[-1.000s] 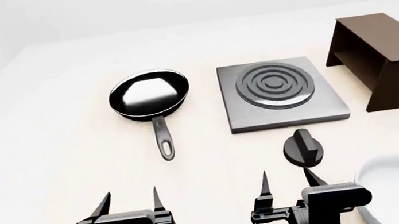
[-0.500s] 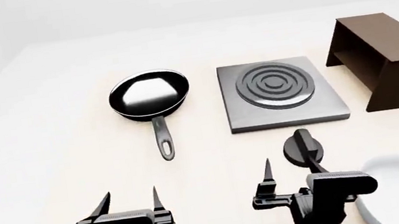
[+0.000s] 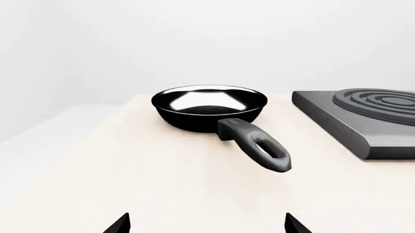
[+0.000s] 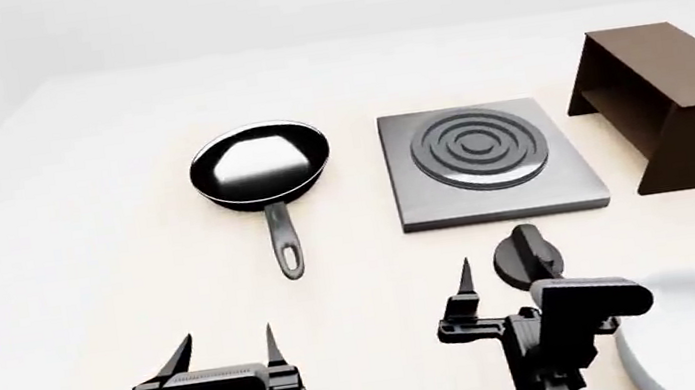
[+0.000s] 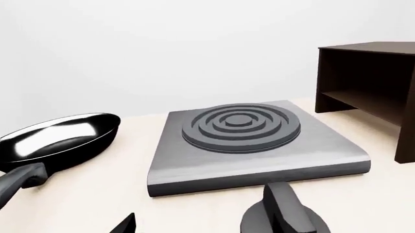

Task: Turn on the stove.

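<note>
The stove [image 4: 495, 191] is a flat grey slab with a ringed round burner [image 4: 478, 147]. Its small black knob [image 4: 528, 254] lies on the table just in front of the slab. My right gripper [image 4: 504, 280] is open and slightly tilted, with one fingertip left of the knob and the other at or behind it. In the right wrist view the knob [image 5: 285, 218] is close at the frame's lower edge, with the stove [image 5: 259, 155] behind it. My left gripper [image 4: 227, 344] is open and empty, well in front of the frying pan.
A black frying pan [image 4: 260, 163] sits left of the stove with its handle [image 4: 284, 244] pointing toward me; it also shows in the left wrist view [image 3: 211, 104]. A dark brown wooden box [image 4: 672, 102] stands right of the stove.
My right gripper has moved forward toward the knob and tilted a little. The left gripper, pan, stove and knob have not moved.
</note>
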Available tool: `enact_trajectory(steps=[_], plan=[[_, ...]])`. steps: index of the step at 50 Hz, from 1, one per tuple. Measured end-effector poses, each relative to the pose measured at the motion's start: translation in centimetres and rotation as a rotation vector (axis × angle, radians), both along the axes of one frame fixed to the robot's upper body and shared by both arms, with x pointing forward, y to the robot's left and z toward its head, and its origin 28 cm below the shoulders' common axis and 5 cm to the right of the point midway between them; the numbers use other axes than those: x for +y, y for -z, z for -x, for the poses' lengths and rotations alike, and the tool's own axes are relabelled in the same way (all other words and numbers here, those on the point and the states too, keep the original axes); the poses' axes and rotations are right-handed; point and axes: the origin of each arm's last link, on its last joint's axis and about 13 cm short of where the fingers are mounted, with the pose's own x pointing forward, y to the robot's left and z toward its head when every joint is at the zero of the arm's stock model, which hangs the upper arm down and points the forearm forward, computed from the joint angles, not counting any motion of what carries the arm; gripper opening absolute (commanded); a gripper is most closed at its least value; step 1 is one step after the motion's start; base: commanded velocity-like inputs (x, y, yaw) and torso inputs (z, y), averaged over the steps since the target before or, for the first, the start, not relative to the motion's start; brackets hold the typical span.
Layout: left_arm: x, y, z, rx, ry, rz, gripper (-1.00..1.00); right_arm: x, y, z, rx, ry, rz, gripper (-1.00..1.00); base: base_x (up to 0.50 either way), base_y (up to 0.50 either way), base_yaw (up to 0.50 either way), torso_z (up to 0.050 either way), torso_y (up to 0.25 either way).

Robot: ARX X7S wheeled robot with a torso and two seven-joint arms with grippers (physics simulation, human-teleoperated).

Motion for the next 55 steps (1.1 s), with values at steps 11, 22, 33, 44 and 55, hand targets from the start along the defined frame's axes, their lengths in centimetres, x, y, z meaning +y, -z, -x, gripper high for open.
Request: enact_trajectory(steps=[11,22,33,44,55], plan=[[0.0,0.0,0.0,0.000,0.000,0.001,1.00,0.3,0.0,-0.8,0.013,0.005,0.014,1.00,0.00,0.00,0.00,0.000,0.000],[0.0,0.0,0.0,0.000,0.000,0.000,1.00,0.4,0.2,-1.8,0.046,0.014,0.001,1.00,0.00,0.00,0.00,0.000,0.000],[0.0,0.0,0.0,0.000,-0.001,-0.001,1.00,0.6,0.4,-2.8,0.084,0.020,-0.020,1.00,0.00,0.00,0.00,0.000,0.000],[0.0,0.0,0.0,0.000,-0.002,-0.002,1.00,0.8,0.4,-3.9,0.111,0.031,-0.034,1.00,0.00,0.00,0.00,0.000,0.000],[0.0,0.0,0.0,0.000,-0.003,-0.002,1.00,0.8,0.6,-4.9,0.139,0.047,-0.045,1.00,0.00,0.00,0.00,0.000,0.000]])
